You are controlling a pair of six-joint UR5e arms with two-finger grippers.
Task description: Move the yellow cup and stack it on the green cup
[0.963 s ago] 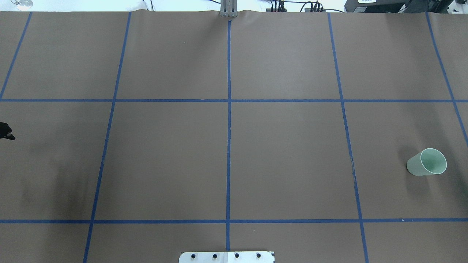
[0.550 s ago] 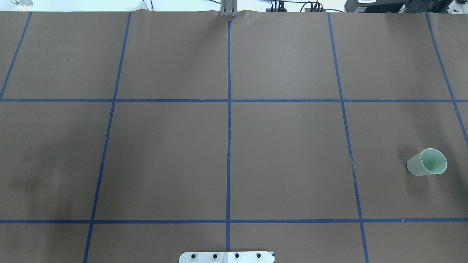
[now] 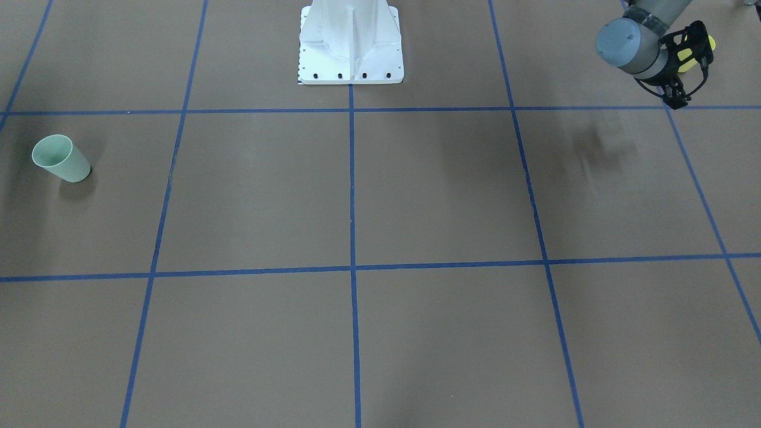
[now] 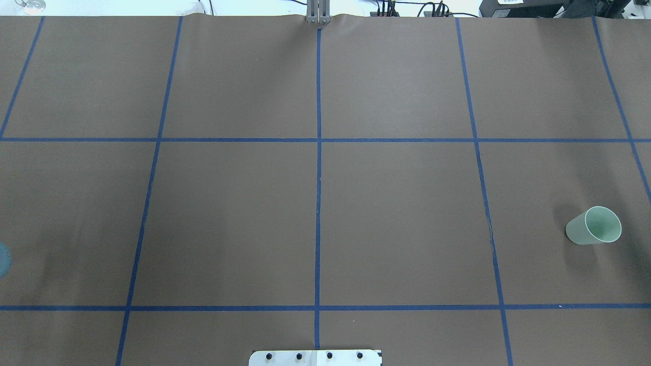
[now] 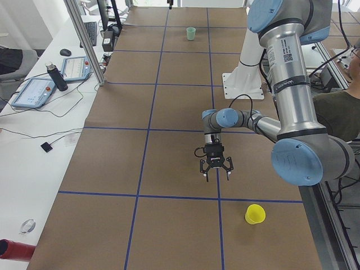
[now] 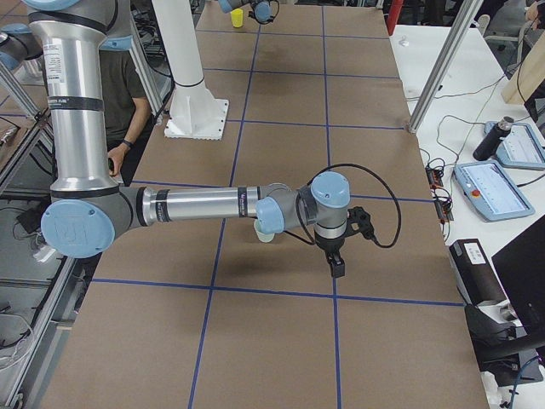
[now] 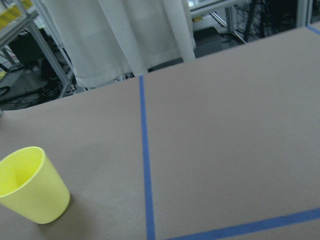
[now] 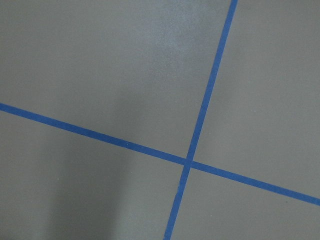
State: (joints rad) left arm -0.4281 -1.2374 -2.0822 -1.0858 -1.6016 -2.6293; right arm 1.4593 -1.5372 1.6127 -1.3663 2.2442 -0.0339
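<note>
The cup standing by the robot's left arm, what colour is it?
The yellow cup is plain bright yellow, clearest in the left wrist view.

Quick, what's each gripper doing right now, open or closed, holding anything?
Left gripper: open, holding nothing.
Right gripper: open, holding nothing.

Left hand out of the overhead view's left edge; grey arm joint there instead, lower down.
</note>
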